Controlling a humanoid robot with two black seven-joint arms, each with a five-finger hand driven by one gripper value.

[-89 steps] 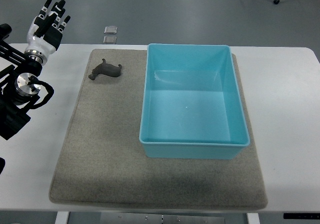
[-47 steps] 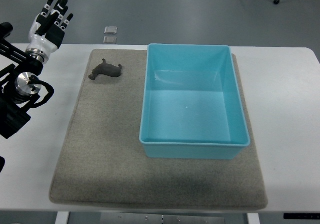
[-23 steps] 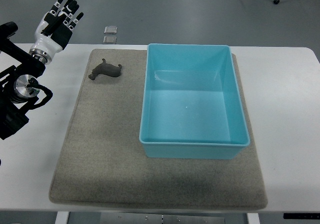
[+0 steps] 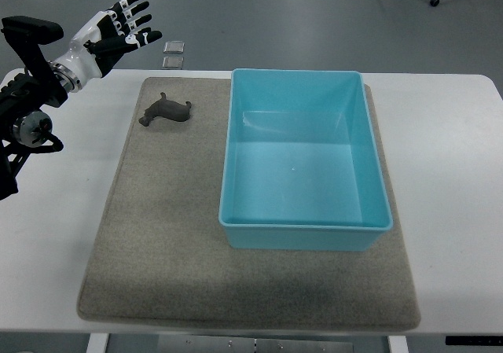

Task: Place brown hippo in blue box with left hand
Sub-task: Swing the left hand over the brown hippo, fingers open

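Note:
A small dark brown hippo [image 4: 166, 110] lies on the grey mat [image 4: 165, 219] near its far left corner. To its right stands the empty light blue box [image 4: 302, 158]. My left hand [image 4: 119, 29] hovers above the table's far left edge, up and to the left of the hippo, well apart from it. Its fingers are spread and hold nothing. The left arm [image 4: 31, 93] enters from the left edge. The right arm does not show.
The mat lies on a white table [image 4: 456, 172]. Two small grey squares [image 4: 174, 54] sit on the floor just beyond the table's far edge, close to the left hand.
My left hand has swung right and turned toward the hippo, fingers now pointing right and spread. The arm's elbow has lifted up the picture. Hippo and box have not moved.

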